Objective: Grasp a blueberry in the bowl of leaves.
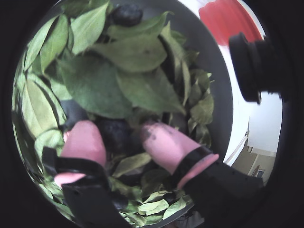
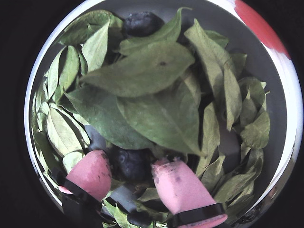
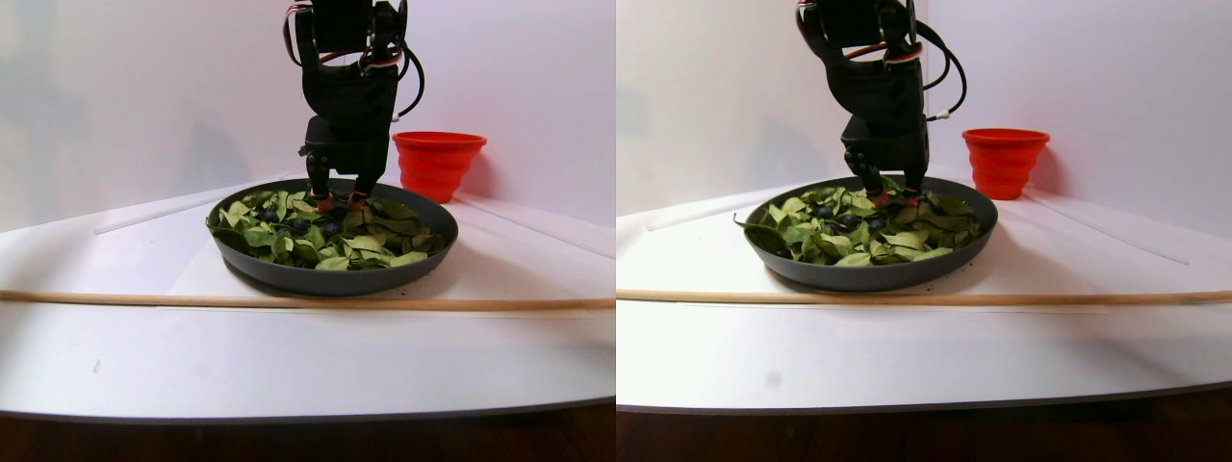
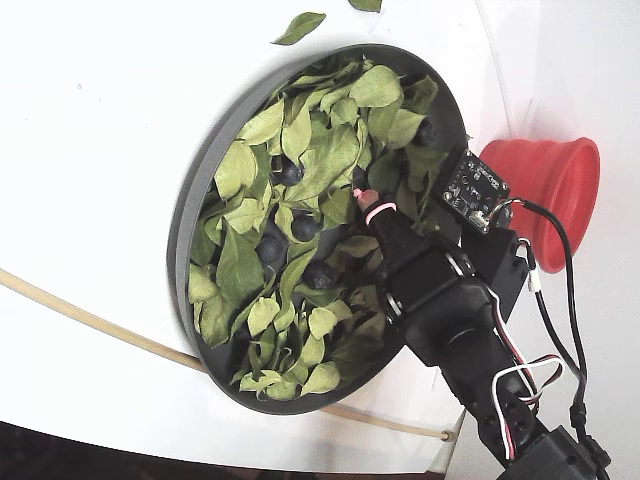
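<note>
Two smooth pink fingers (image 2: 92, 173) sit parted around a round, dark, matte blueberry (image 2: 130, 164); we see curled, veined oval leaves (image 2: 156, 114) heaped in the shallow grey bowl (image 4: 195, 195).

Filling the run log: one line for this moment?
tool: open, straddling blueberry | bowl: leaves | grasp: not closed
</note>
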Controlling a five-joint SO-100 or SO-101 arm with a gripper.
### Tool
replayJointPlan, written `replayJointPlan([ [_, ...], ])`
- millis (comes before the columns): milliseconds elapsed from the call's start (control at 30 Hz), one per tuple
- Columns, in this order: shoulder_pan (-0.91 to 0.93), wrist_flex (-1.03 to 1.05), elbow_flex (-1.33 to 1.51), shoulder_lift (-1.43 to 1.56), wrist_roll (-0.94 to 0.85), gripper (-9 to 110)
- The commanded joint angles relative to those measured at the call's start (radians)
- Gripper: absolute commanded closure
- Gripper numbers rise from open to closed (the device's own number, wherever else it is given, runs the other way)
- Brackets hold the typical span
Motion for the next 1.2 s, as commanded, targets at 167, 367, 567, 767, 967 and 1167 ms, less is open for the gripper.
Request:
replayJointPlan([
  [167,0.015,-0.021,-0.029,0.006,0.023,84],
  [367,0.014,-0.031,-0.035,0.000,0.031,84],
  [567,0.011,-0.046,-0.037,-0.011,0.028,85],
  [767,0.011,-0.054,-0.035,-0.025,0.023,86],
  [967,0.009,-0.057,-0.031,-0.028,0.023,86],
  [1167,0.008,-0.057,-0.023,-0.005,0.017,87],
])
